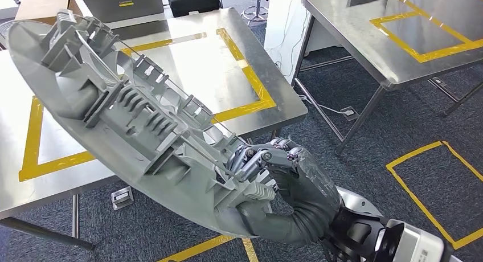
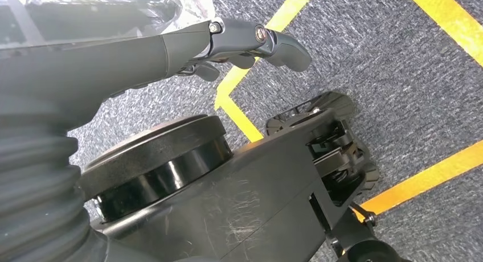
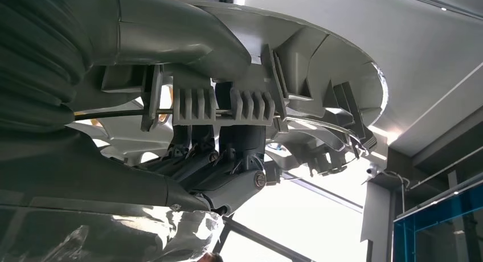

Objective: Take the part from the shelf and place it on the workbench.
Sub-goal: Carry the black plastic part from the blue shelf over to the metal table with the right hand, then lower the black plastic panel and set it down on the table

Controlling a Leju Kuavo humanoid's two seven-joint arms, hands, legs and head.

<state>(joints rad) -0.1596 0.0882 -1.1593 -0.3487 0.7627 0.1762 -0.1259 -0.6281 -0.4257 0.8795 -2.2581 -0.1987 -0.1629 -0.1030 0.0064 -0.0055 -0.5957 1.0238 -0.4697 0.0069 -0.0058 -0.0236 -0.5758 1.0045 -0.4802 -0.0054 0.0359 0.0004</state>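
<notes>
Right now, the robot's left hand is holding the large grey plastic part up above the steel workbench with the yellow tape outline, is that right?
Not quite: the right hand holds it, not the left. The head view shows the arm coming in from the right, its fingers wrapped around the near end of the grey plastic part. The rest stands: the part is raised above the steel workbench with its yellow tape outline.

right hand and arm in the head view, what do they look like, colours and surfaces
The right hand has dark grey fingers with shiny metal-coloured knuckle links, a back wrapped in clear crinkled film, and a thick grey thumb. Behind it sits a grey ribbed cover, then a black wrist section, then a silver forearm with a small dark label.
</notes>
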